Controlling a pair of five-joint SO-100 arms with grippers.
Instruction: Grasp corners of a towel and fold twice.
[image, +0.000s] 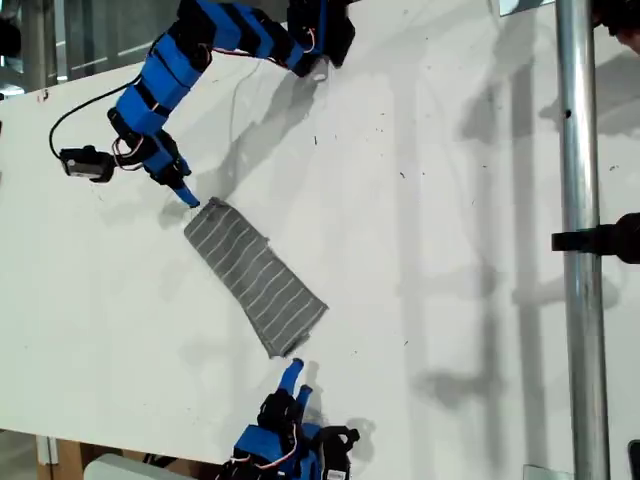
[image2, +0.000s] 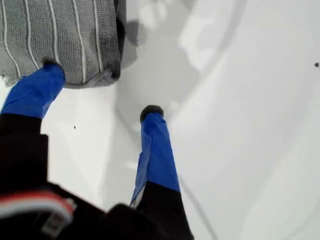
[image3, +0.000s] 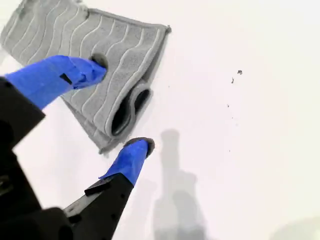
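The grey white-striped towel (image: 256, 275) lies on the white table (image: 450, 200), folded into a narrow strip that runs diagonally. In the first wrist view my first gripper (image2: 100, 87) is open just short of one towel (image2: 60, 35) end; one fingertip (image2: 50, 66) touches that edge and the other rests on bare table. In the exterior view it is the upper gripper. My second gripper (image3: 120, 104) is open across the other towel (image3: 100, 55) end, where the folded layers gape. It is the lower gripper in the exterior view. A towel corner (image3: 167, 29) lies flat.
A vertical metal pole (image: 578, 240) with a black clamp (image: 605, 240) stands at the exterior view's right. The table's front edge runs along the exterior view's bottom left. The first arm's blue links (image: 170, 70) reach in from the exterior view's top.
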